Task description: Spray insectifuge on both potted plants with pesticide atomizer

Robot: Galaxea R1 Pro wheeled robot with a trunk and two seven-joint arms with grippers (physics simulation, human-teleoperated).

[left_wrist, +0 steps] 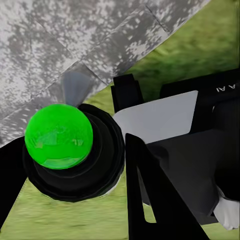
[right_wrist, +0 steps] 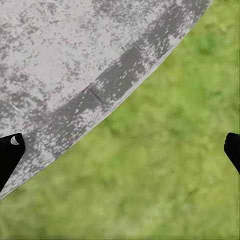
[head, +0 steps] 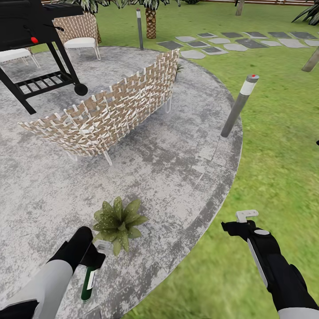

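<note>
My left gripper (head: pixel 94 258) is shut on the pesticide atomizer (head: pixel 88 282), a slim dark green bottle with a white label that hangs below the fingers over the stone patio (head: pixel 177 168). In the left wrist view the atomizer (left_wrist: pixel 59 136) appears end-on, a bright green round end in a black ring. One potted plant (head: pixel 118 222), a rosette of speckled pointed leaves, stands just ahead and to the right of that gripper. A few spiky leaves (head: pixel 178 68) peek out behind the sofa's far end. My right gripper (head: pixel 241 223) is open and holds nothing, over the patio rim and lawn (right_wrist: pixel 165 165).
A wicker sofa (head: pixel 110 110) stands across the middle of the patio, with a black grill (head: pixel 40 40) and a wicker chair (head: pixel 82 33) behind it. A grey bollard lamp (head: pixel 239 105) stands at the patio's right rim, another (head: pixel 140 27) farther back. Stepping stones (head: pixel 239 42) cross the lawn.
</note>
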